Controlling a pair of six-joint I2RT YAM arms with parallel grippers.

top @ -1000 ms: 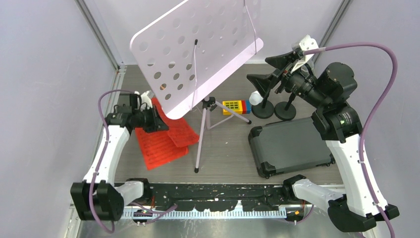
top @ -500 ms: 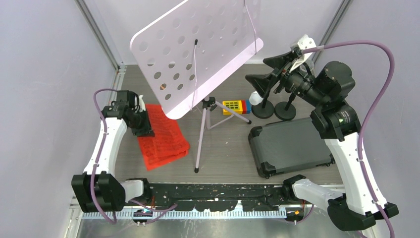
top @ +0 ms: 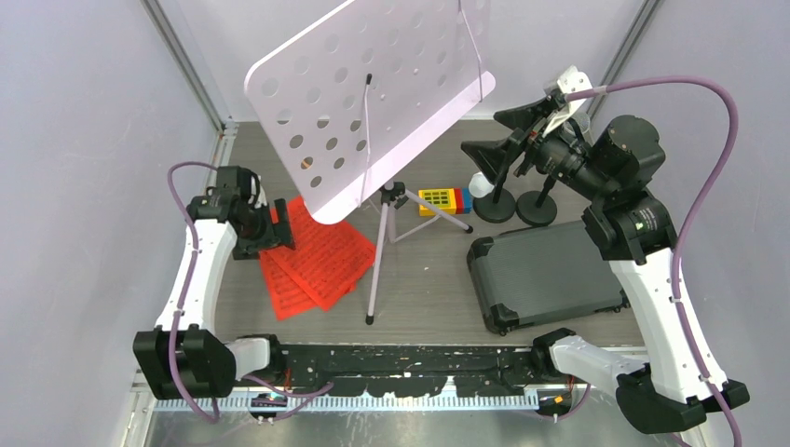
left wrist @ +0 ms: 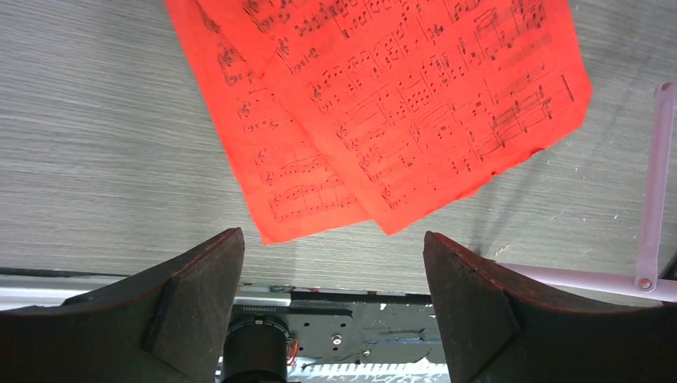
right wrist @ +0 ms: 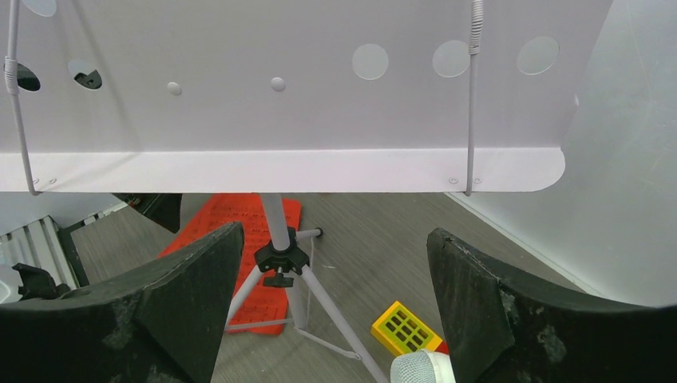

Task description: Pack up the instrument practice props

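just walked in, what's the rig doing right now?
Nothing looks packed yet. The left gripper hangs open and empty at the edge of two overlapping red sheet-music pages lying flat on the table. The right gripper, also open and empty, is raised facing the pale lilac perforated music desk, which stands on its tripod. The dark rectangular hard case lies shut by the right arm, with two black round-based mic holders standing behind it.

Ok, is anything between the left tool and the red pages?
Nothing visible. The left tool is open and faces the pages, which lie bare on the table; the stand leg is off to one side.
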